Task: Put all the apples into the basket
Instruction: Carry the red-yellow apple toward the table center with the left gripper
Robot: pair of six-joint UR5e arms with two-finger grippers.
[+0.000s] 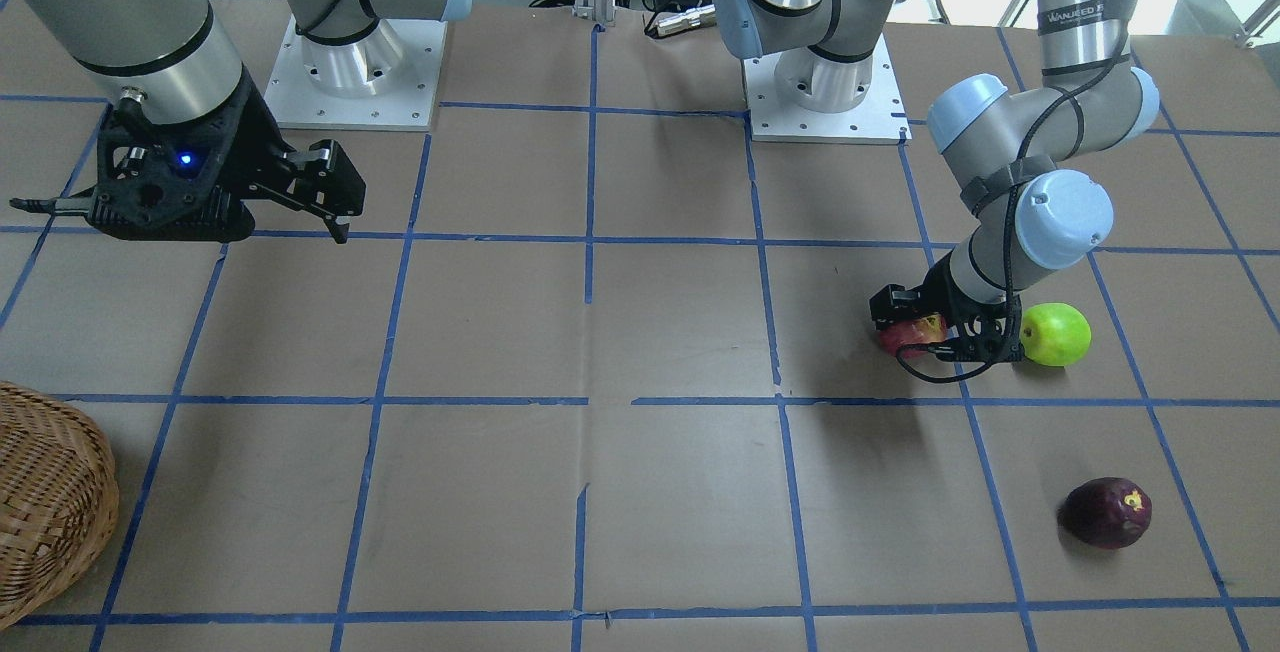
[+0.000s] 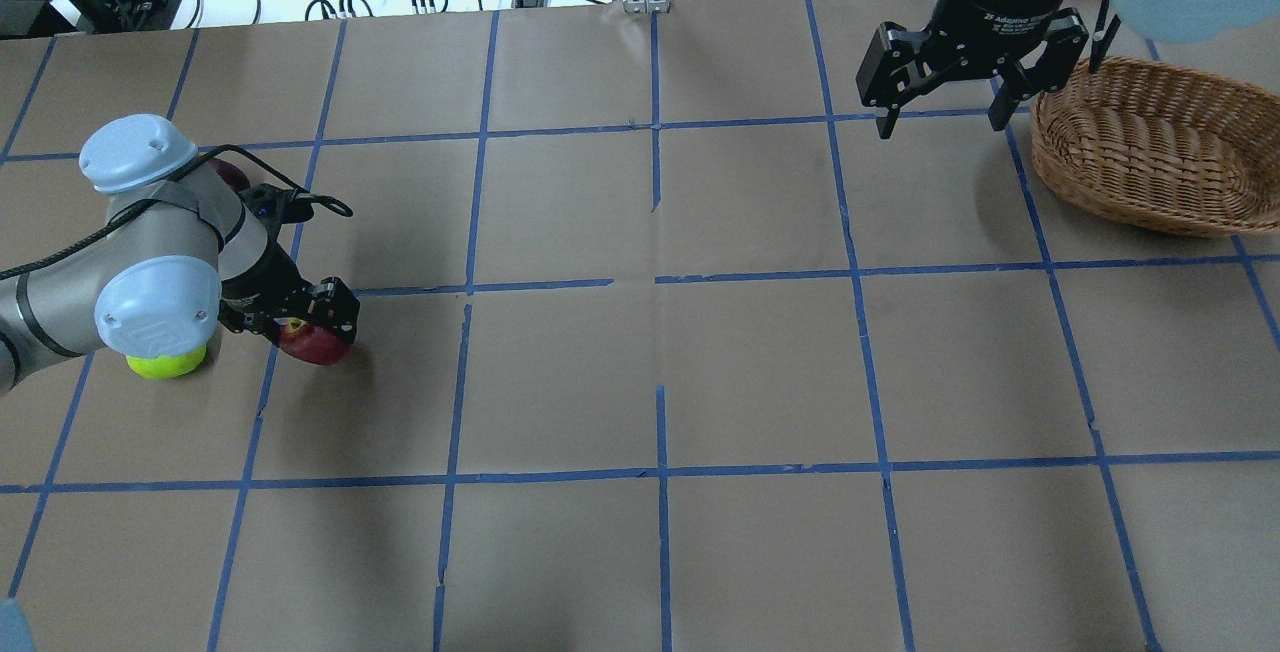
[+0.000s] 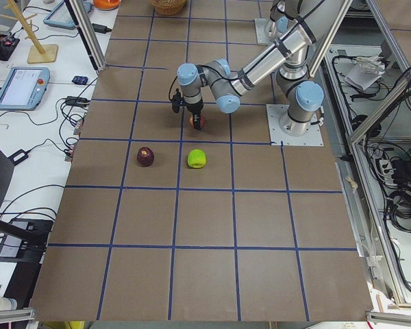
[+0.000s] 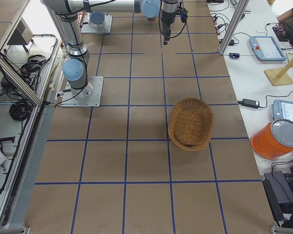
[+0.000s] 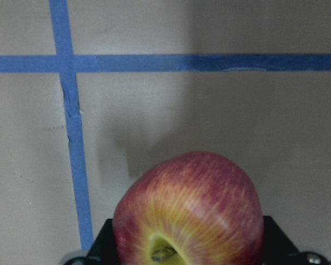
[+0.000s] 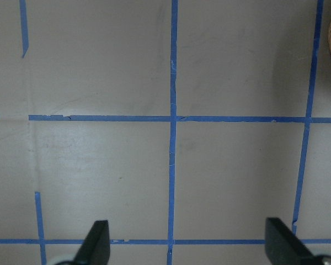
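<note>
My left gripper is shut on the red apple, with a finger on each side. The red apple is low over the table; I cannot tell whether it touches. The lime green apple lies on the table right beside that wrist, and also shows in the overhead view. The dark purple apple lies apart from both, toward the operators' side. My right gripper is open and empty, above the table next to the wicker basket. Nothing shows inside the basket.
The table is brown paper with a blue tape grid. The two arm base plates stand at the robot's edge. The basket is at the end of the table on my right. Tablets and an orange tub sit beside the table.
</note>
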